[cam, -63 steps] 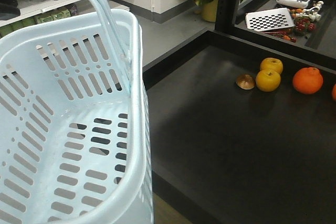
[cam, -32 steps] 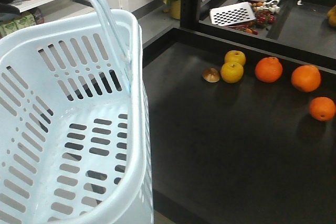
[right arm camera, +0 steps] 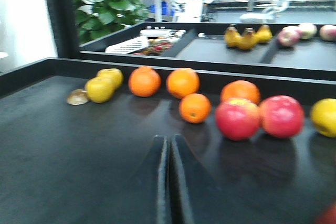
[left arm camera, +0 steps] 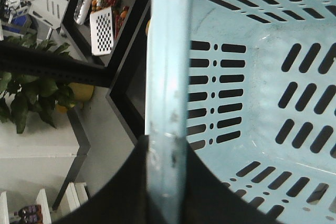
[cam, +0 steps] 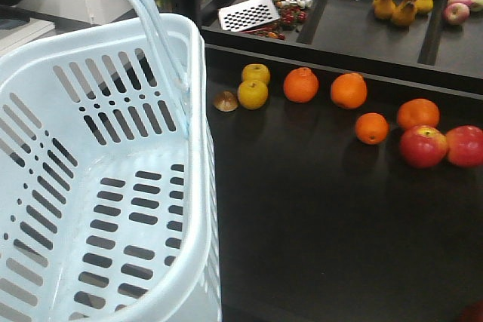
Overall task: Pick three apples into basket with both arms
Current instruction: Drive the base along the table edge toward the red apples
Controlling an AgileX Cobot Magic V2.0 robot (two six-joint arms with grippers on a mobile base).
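Left end effector [left arm camera: 166, 157] clamping basket handle [left arm camera: 169, 66]

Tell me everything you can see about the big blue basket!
The basket is pale blue plastic, rectangular with rounded corners, with rows of slots in its walls and floor. Its hoop handle stands up over it, scuffed in places. Nothing lies inside. It is beside the black table, and the left gripper clamps the handle.
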